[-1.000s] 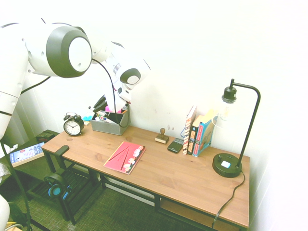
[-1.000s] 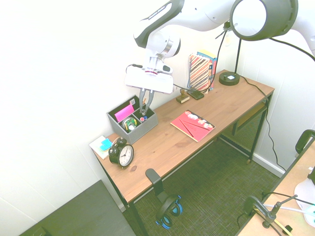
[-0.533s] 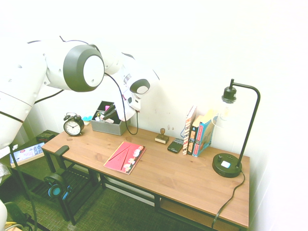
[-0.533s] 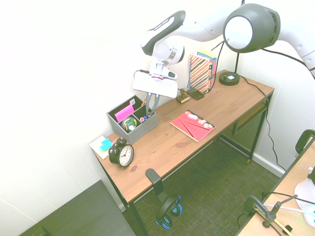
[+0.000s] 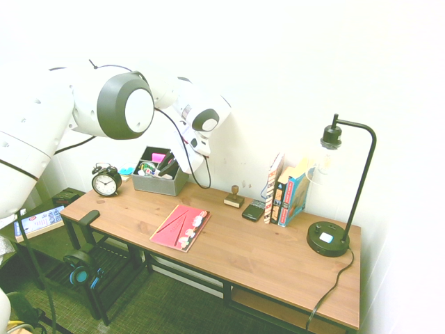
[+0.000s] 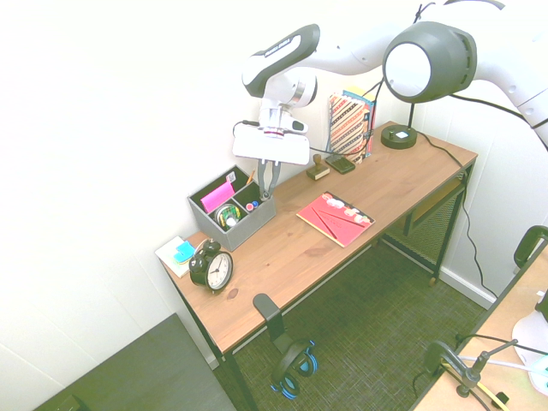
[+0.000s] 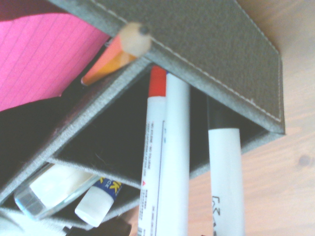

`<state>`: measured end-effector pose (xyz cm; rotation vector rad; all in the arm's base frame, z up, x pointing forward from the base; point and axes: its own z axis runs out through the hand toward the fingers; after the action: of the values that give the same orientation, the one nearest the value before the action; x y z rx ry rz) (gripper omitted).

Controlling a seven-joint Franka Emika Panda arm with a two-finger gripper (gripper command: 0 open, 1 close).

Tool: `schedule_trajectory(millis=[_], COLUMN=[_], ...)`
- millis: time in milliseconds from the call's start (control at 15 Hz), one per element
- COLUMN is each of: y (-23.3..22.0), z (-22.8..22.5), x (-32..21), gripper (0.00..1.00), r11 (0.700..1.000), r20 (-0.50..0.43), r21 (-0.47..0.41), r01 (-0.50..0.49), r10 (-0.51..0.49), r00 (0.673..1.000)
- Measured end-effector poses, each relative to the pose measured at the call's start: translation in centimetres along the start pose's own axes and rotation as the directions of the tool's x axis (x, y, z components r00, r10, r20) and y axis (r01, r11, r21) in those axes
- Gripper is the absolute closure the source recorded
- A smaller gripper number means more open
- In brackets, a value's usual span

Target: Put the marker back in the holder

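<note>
White wall behind a brown wooden counter [image 6: 265, 262]. Grey holder [image 6: 249, 229] sits left of centre in the second exterior view. End effector [image 6: 267, 197] is narrow, closed on the marker [image 7: 227, 179], black end down inside the holder's compartment, beside two white pens [image 7: 177, 162]. Alarm clock [image 6: 211, 266] near the holder.

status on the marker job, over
jaws shut, low at holder; marker cap-down inside, whether gripped can't tell; two other pens share that compartment
</note>
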<state>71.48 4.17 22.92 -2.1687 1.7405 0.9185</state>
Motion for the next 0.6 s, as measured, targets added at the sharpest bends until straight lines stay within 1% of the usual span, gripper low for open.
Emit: schedule_trajectory(millis=[267, 333, 467, 600], y=[-0.1, 0.0, 0.8, 2.8], z=[-1.3, -1.8, -2.9, -4.3], x=[-2.1, -2.6, -4.3, -5.7], gripper=[0.00, 0.00, 0.00, 0.00], r11=[0.997, 0.995, 0.984, 0.971], r20=[-0.061, -0.094, -0.183, -0.282], r21=[0.000, -0.010, -0.052, -0.108], r01=[0.072, 0.103, 0.170, 0.215], r10=[-0.071, -0.104, -0.177, -0.238], r00=[0.996, 0.990, 0.967, 0.929])
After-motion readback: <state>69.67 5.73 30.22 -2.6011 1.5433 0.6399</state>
